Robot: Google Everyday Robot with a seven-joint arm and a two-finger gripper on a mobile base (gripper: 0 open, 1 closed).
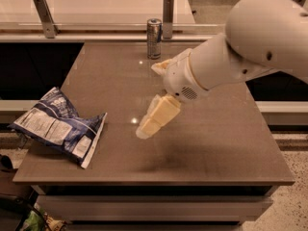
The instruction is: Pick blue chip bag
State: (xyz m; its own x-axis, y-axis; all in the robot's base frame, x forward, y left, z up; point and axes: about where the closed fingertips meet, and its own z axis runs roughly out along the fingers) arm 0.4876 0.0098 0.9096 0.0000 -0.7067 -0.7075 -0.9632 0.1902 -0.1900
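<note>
The blue chip bag (57,126) lies crumpled at the table's left edge, dark blue with white text panels, partly overhanging the edge. My gripper (146,129), cream-coloured on a large white arm (250,47), hangs above the middle of the table and points down and to the left. It is well to the right of the bag and does not touch it.
A tall silver can (154,38) stands at the back of the brown table (216,148). A yellowish object (161,65), mostly hidden behind the arm, sits near the can. A light counter with metal posts (44,16) runs behind the table.
</note>
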